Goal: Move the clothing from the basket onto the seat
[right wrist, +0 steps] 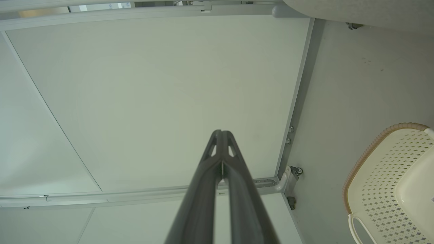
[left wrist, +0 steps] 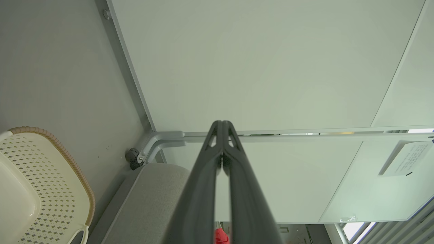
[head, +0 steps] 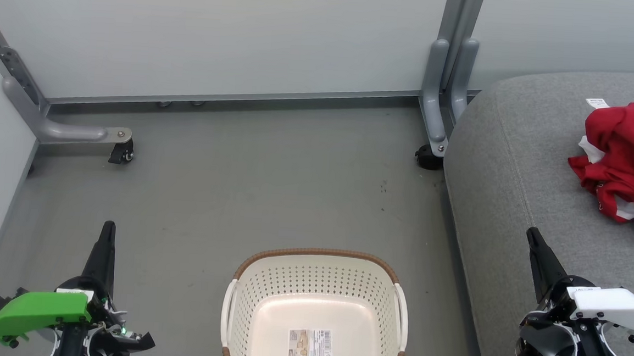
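1. A grey floor (head: 239, 184) is boxed in by pale partition panels (head: 221, 34) on grey metal frames. The large grey seat (head: 516, 157) fills the right side.
2. The basket (head: 318, 252) stands on the floor at near centre, between the two arms. Its perforated walls and bare bottom are in plain sight, with a label sticker (head: 309, 344) on the bottom and no fabric in it.
3. The clothing (head: 632, 153) lies on the seat at the far right as one rumpled red heap with white trim and a white tag (head: 597, 102) at its far end. The picture's right edge cuts it off. I cannot tell whether it is one garment or two.
4. The left tool (head: 109, 226) hangs over the floor at near left, its fingers pressed together on nothing.
5. The right tool (head: 531, 232) hangs over the near edge of the seat, clenched in the same way and empty.
6. The heap is farther away than the right tool and to its right, well apart from it. Its long axis runs roughly near to far.
7. The right arm is much the nearer. The left arm would have to cross over the basket.
8. I judge the move to be finished, with nothing left to lift out.
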